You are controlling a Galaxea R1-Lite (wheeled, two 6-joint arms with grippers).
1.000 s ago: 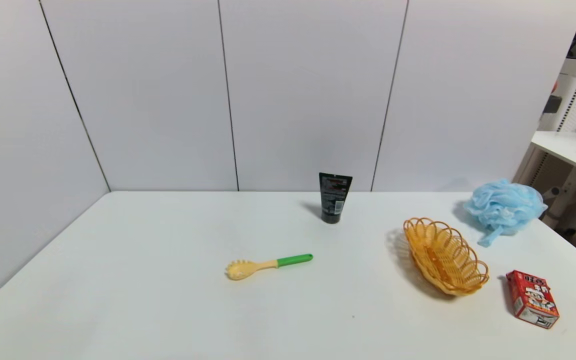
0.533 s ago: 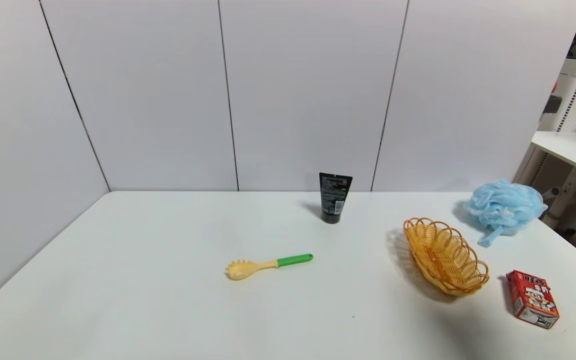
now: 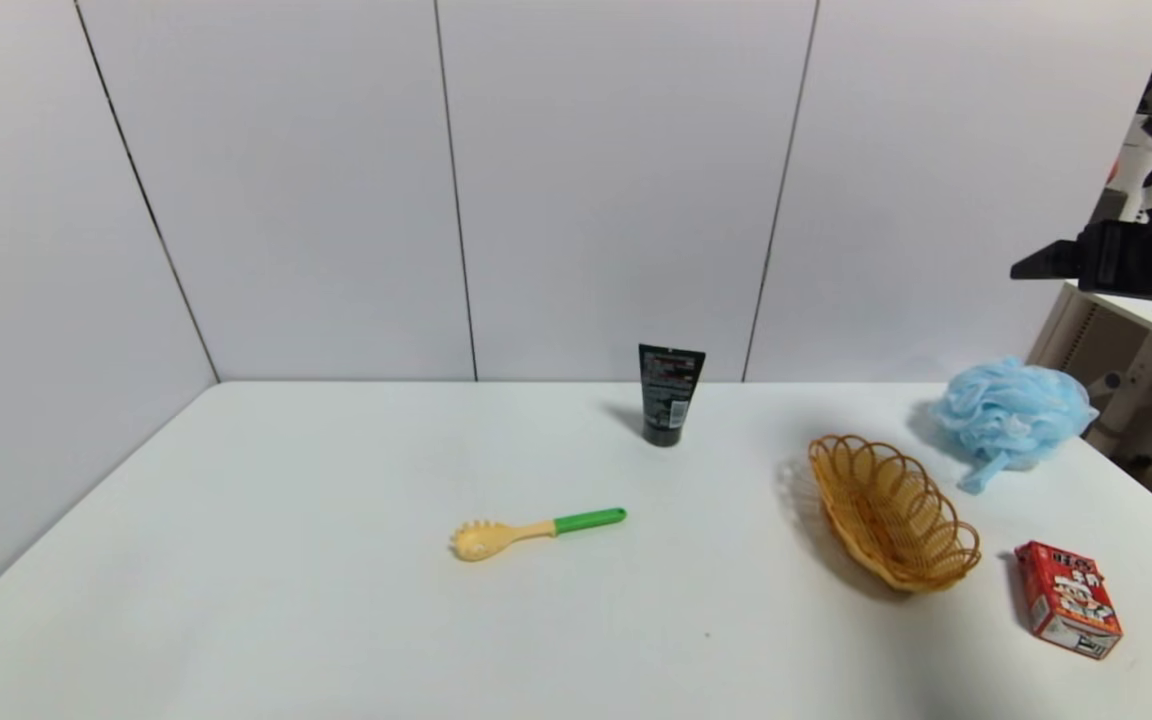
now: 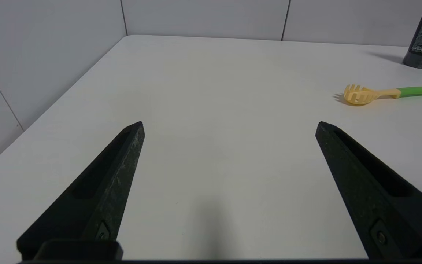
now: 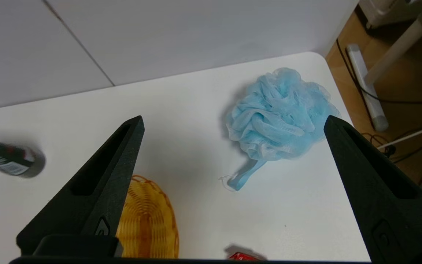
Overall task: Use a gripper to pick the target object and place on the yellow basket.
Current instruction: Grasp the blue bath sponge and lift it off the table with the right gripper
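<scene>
Pouf [image 5: 278,113] lies at the table corner; our right gripper [image 5: 233,126], fingers apart above it, may nudge it off or snag only ribbon.

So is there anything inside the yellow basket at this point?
No. In the head view the yellow basket shows only bare weave. The blue pouf sits on the table behind it. In the right wrist view, the open right gripper covers part of the basket.
</scene>
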